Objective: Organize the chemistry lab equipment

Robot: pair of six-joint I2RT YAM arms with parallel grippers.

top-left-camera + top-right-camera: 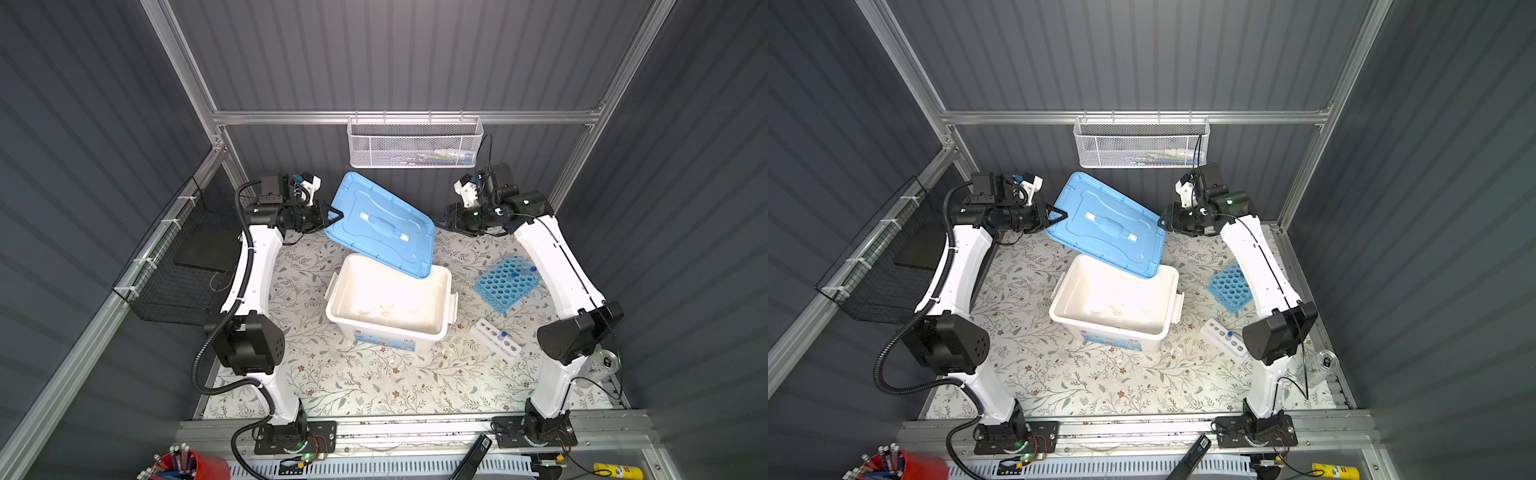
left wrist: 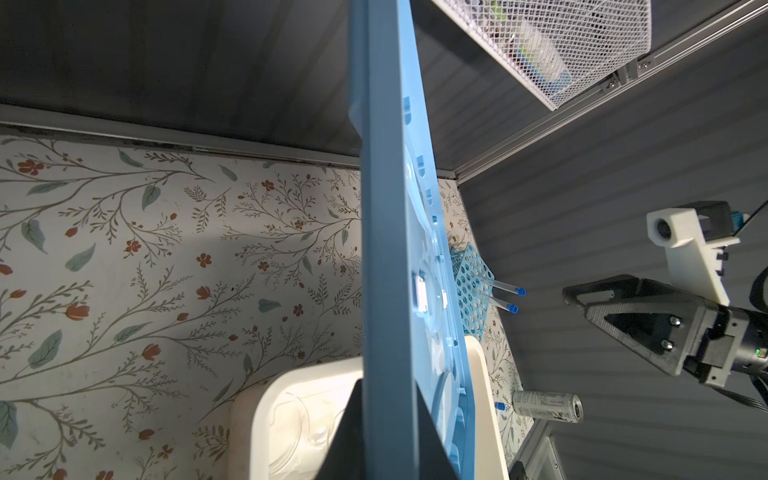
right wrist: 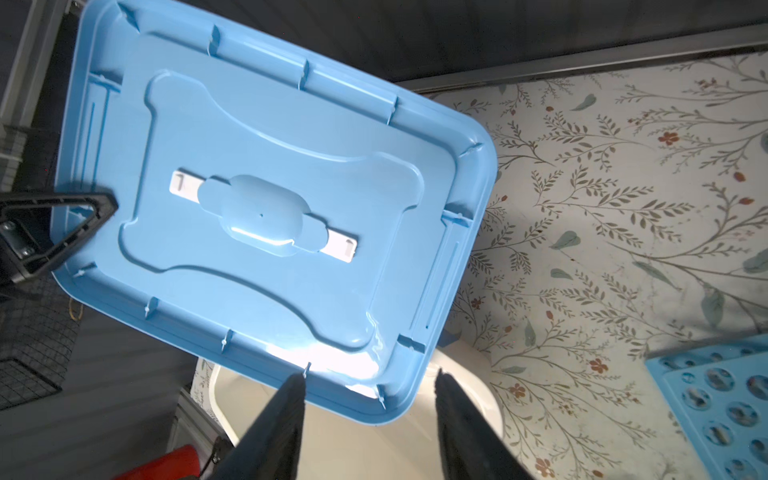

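My left gripper (image 1: 334, 216) (image 1: 1059, 216) (image 2: 388, 386) is shut on the left edge of the light-blue lid (image 1: 382, 224) (image 1: 1104, 224) (image 2: 386, 249) (image 3: 270, 208). The lid hangs tilted over the back of the open white bin (image 1: 386, 336) (image 1: 1113, 336). My right gripper (image 1: 444, 218) (image 1: 1163, 218) (image 3: 368, 378) stands open just off the lid's right corner, holding nothing. Clear glass dishes (image 1: 386, 305) (image 2: 291, 424) lie in the bin. The blue rack (image 1: 507, 282) (image 1: 1229, 286) (image 3: 723, 407) holds two blue-capped tubes (image 1: 514, 274) (image 2: 509, 286). In front of it lies the small white rack (image 1: 496, 336) (image 1: 1223, 338).
A white mesh basket (image 1: 415, 143) hangs on the back wall and a black wire basket (image 1: 174, 266) on the left wall. A metal can (image 1: 604, 361) stands at the table's right edge. A red cup of pencils (image 1: 183, 465) stands below the front rail.
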